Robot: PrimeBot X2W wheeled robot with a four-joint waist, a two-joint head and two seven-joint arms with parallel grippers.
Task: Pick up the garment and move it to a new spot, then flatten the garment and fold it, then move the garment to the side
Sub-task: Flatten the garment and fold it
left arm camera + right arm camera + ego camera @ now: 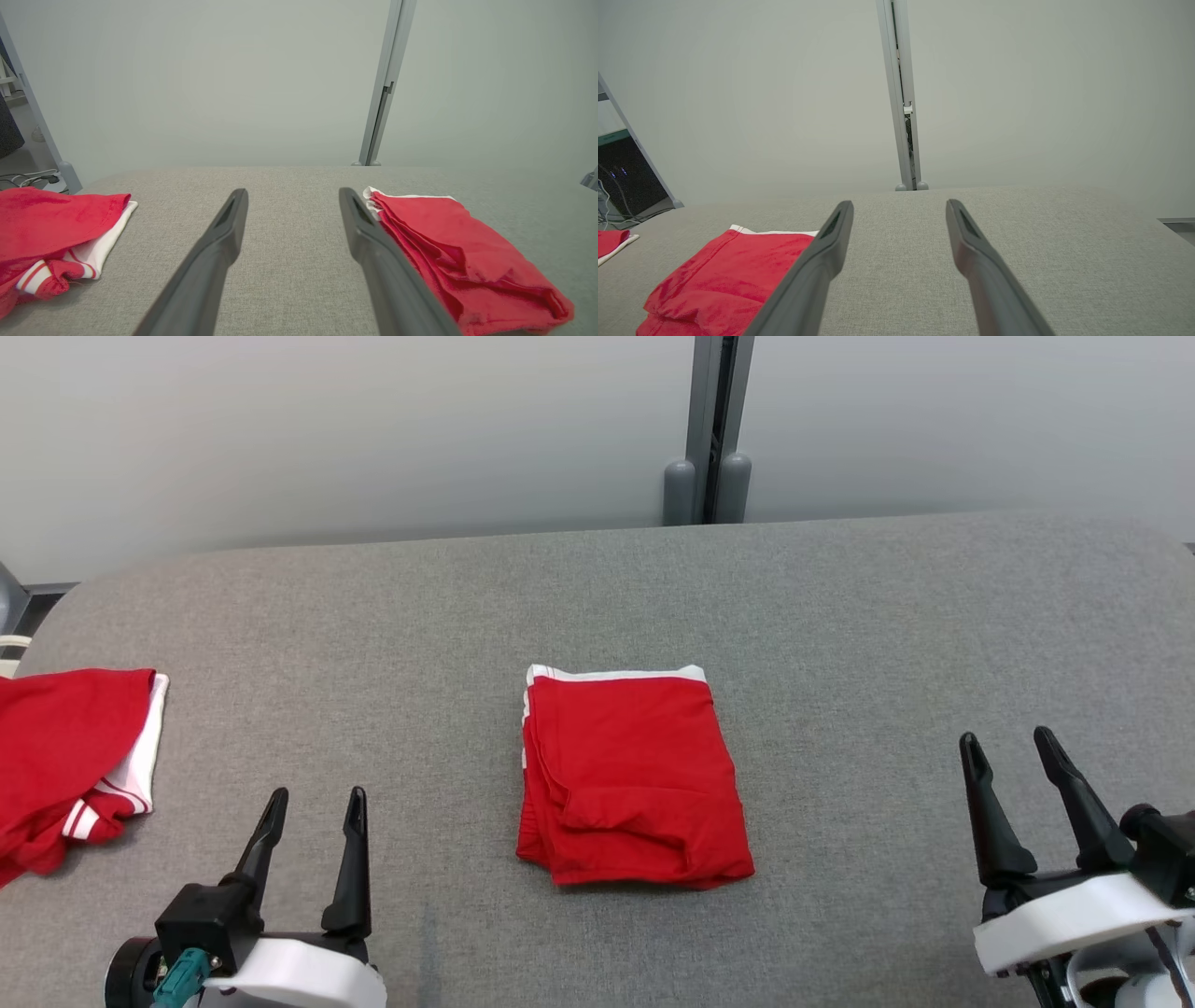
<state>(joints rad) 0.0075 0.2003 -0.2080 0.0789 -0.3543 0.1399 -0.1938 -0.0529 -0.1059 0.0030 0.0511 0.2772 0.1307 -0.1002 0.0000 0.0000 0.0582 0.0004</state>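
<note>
Lying folded, garment (631,779) points white edge away.

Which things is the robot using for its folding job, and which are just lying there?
For the job: folded garment, left hand, right hand, both open.
Lying about: crumpled garment at the left, grey post.

Open grey table (840,616) lies all round the folded garment (630,775); a crumpled red garment (65,756) blocks the left edge.

The left gripper (317,793) hovers at the robot's left, jaws spread wide. The right gripper (1008,737) hovers likewise at the right, jaws equally wide, apparently leaning slightly leftward.
</note>
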